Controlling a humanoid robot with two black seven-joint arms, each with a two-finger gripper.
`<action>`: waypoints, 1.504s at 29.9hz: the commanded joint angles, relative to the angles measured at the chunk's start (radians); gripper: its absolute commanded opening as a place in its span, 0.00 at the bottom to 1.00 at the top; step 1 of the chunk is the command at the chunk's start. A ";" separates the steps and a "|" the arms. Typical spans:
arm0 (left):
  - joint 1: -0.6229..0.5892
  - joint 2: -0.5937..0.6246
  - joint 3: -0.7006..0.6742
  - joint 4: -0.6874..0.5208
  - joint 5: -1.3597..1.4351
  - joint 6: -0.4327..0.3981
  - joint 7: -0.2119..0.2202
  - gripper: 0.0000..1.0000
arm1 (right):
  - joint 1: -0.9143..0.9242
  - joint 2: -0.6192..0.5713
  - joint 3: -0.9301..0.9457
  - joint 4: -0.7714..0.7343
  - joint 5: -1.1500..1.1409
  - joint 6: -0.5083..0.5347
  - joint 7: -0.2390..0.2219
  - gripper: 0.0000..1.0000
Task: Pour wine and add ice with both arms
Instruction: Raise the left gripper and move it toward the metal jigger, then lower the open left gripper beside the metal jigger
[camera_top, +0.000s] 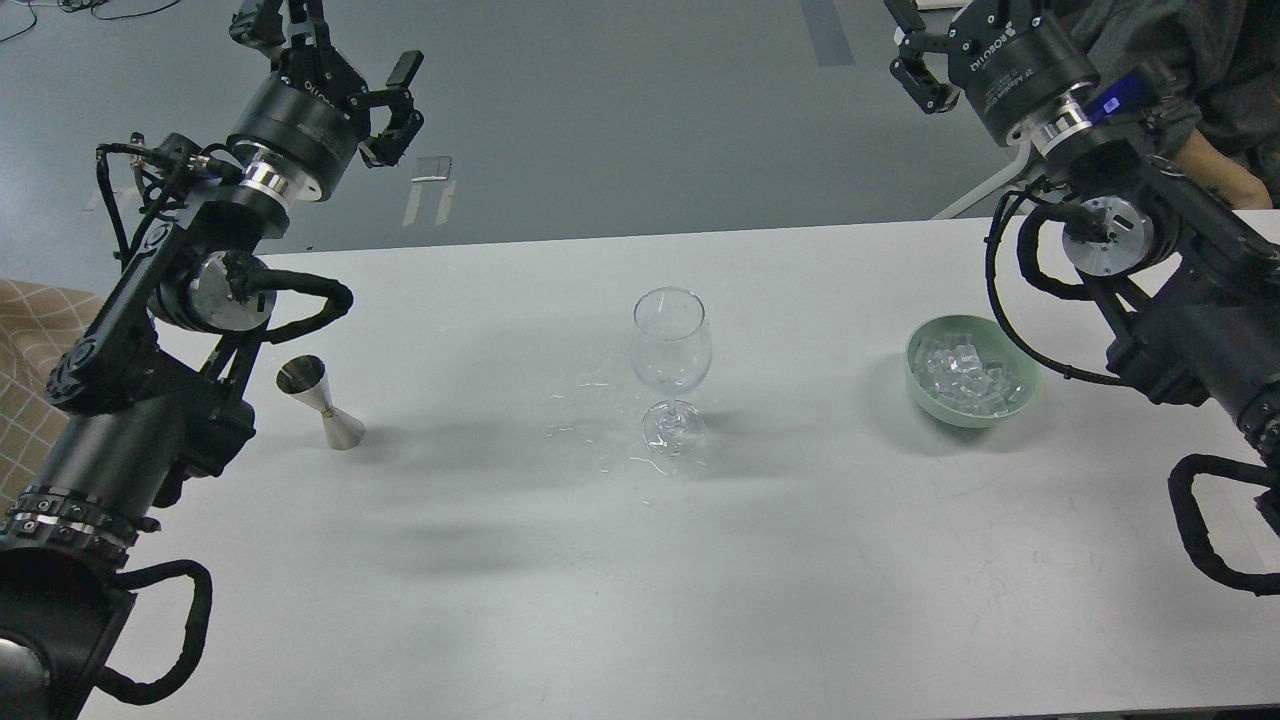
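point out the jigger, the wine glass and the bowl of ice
jigger (322, 402), head view, on its narrow waist
wine glass (671, 345), head view, on its bowl
bowl of ice (928, 395), head view, on its green outer wall

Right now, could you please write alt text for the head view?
An empty wine glass stands mid-table, a steel jigger to its left and a green bowl of ice to its right. Both black arms are raised beyond the table's far edge, holding nothing.
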 joint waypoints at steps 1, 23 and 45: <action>0.003 0.000 -0.003 -0.001 -0.007 0.005 -0.007 0.98 | -0.001 -0.002 0.000 0.006 0.000 0.000 0.000 1.00; 0.032 0.026 0.000 -0.143 -0.008 0.070 0.091 0.99 | -0.004 -0.001 -0.002 0.007 -0.001 0.002 0.000 1.00; 0.475 0.155 -0.288 -0.666 -0.295 0.404 0.352 0.95 | -0.007 -0.005 -0.002 0.018 -0.004 -0.005 -0.003 1.00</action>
